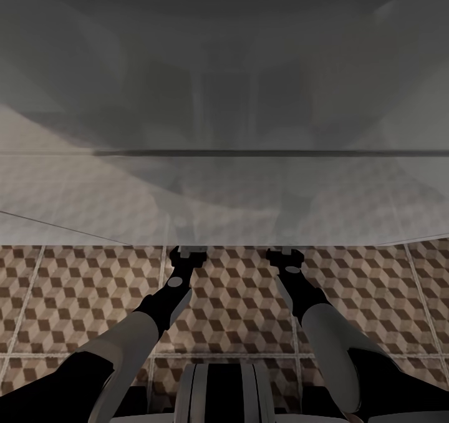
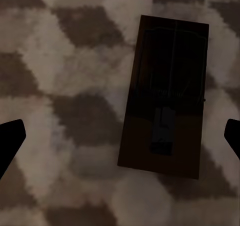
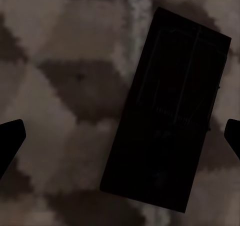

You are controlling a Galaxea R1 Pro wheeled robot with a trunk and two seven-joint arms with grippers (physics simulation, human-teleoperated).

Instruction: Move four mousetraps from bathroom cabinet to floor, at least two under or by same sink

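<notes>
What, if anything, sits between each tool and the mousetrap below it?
Nothing visible does. In the left wrist view a mousetrap lies flat on the floor with open space between the tool's fingertips. The right wrist view shows another mousetrap on the tiles, equally unobstructed between its fingertips.

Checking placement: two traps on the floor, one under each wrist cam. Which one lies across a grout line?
The mousetrap in the right wrist view: a pale grout line runs under it. The left one lies on patterned tile alone.
</notes>
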